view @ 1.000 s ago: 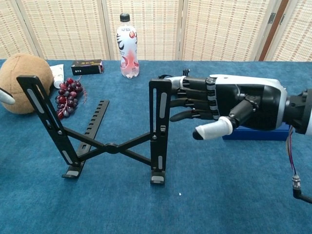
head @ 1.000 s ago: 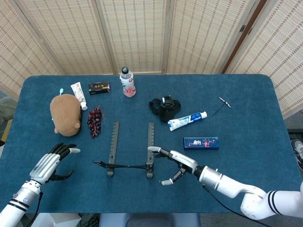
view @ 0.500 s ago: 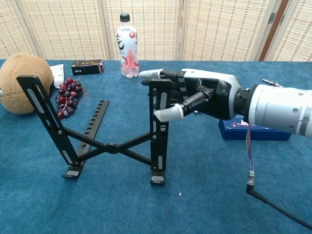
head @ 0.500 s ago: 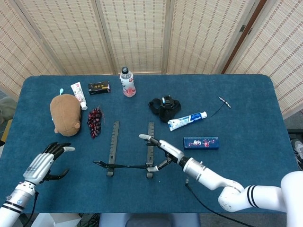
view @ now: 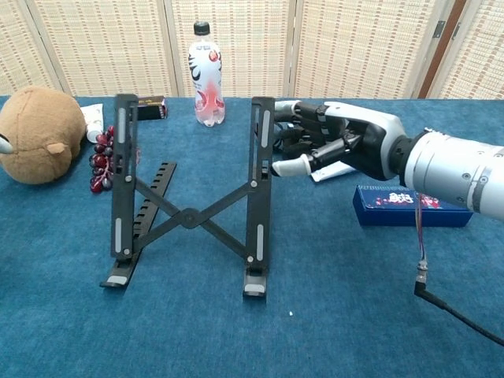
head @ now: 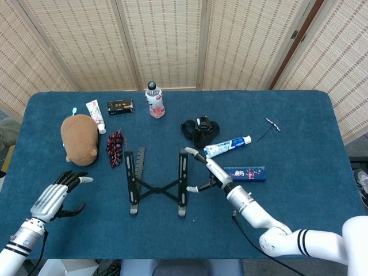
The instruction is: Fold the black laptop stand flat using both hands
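The left hand (head: pixel 56 197) is hovering open and empty, well left of the laptop stand (head: pixel 156 185), which is standing mid-tabletop (head: pixel 299 201), still unfolded. The right hand (view: pixel 335 146) is curling loosely around its right upright; I'd bring the left in and press both rails together evenly.

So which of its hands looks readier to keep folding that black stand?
The right hand. It sits against the upper end of the laptop stand's right upright. The left hand hangs open, well clear of the stand, near the table's front-left edge.
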Robot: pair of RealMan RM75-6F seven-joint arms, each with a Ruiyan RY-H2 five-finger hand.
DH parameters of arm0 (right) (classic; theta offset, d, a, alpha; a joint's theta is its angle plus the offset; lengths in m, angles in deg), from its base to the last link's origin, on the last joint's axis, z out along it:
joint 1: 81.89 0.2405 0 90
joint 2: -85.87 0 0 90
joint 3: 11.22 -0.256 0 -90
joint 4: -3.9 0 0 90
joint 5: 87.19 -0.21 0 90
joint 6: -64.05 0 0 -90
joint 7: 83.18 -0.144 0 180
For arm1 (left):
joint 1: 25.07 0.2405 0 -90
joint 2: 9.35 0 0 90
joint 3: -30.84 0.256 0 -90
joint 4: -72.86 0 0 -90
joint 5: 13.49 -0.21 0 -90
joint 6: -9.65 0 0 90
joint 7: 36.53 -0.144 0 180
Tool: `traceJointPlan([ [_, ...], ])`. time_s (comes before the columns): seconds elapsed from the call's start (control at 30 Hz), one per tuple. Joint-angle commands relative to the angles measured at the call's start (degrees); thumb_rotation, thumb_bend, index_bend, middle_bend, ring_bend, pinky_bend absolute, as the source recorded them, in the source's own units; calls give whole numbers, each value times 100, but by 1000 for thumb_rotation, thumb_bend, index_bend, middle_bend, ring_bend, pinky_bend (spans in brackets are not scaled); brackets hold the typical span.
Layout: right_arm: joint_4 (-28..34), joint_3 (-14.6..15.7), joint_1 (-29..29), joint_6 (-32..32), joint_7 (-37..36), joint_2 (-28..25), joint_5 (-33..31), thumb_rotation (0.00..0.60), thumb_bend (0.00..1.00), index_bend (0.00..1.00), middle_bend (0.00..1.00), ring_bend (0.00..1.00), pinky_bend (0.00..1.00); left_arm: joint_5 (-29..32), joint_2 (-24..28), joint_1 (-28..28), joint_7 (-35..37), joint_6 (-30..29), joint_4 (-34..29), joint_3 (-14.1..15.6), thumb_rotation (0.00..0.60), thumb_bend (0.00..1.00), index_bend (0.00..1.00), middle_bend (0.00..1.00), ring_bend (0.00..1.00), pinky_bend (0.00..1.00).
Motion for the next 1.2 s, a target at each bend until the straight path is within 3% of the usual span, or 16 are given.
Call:
traceJointPlan([
  [0.03,268,-297,-331,459,650,-93,-343,600,324,215,146,124,0,-6,-14,-33,-10,22,17,-27,600,0,0,0,0,55],
  [0.2,433,-147,-544,1207,828,-431,1050,600,324,215,146,124,0,-147,-43,-254,-122,206,146,-99,600,0,0,0,0,54],
  [0.43,538,262,-320,1363,1703,-1320,2796,600,318,215,146,124,0,-604,-294,-786,-519,512,578,-244,600,0,0,0,0,50],
  [0.67,711,471,-126,1076,2715,-1705,3366,600,257,216,147,124,0,-984,-981,-1359,-591,662,1372,-425,600,0,0,0,0,50],
  [1.0,294,812,-134,994,3547,-1197,3775,600,252,215,146,124,0,-971,-2025,-2016,-552,956,2632,-575,600,0,0,0,0,47],
  [1.2,7,855,-181,991,4300,-862,3874,600,225,175,131,124,0,-764,-2498,-2260,-566,1181,3193,-622,600,0,0,0,0,10],
])
